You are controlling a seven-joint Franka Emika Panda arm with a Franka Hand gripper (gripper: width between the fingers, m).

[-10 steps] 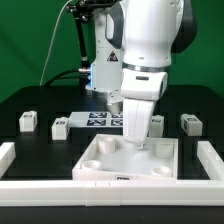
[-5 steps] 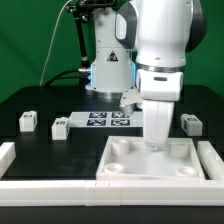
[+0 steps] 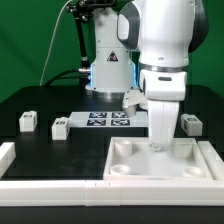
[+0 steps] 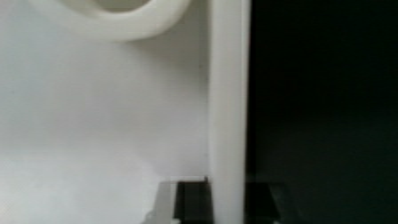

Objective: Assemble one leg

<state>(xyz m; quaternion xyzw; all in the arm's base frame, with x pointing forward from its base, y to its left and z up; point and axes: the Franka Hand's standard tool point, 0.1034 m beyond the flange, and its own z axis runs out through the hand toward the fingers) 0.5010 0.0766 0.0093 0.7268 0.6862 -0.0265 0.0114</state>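
My gripper (image 3: 158, 143) is shut on the far rim of the large white square panel (image 3: 140, 168), which lies flat at the front of the table on the exterior view's right. In the wrist view the dark fingers (image 4: 191, 203) straddle the panel's raised rim (image 4: 226, 100), with a round socket (image 4: 125, 15) beyond. Four legs, small white tagged blocks, lie loose on the black table: two on the exterior view's left (image 3: 28, 121) (image 3: 59, 127) and two on the right (image 3: 191, 124), one of them hidden behind my arm. No leg shows in the wrist view.
The marker board (image 3: 105, 119) lies flat behind the panel, near the robot base. A low white rail (image 3: 50, 185) runs along the table's front and turns up its left (image 3: 6, 153) and right (image 3: 213, 152) sides; the panel sits close to the right one.
The gripper has moved to the exterior view's right, sliding the panel with it from the middle toward the right rail. The legs have not moved.
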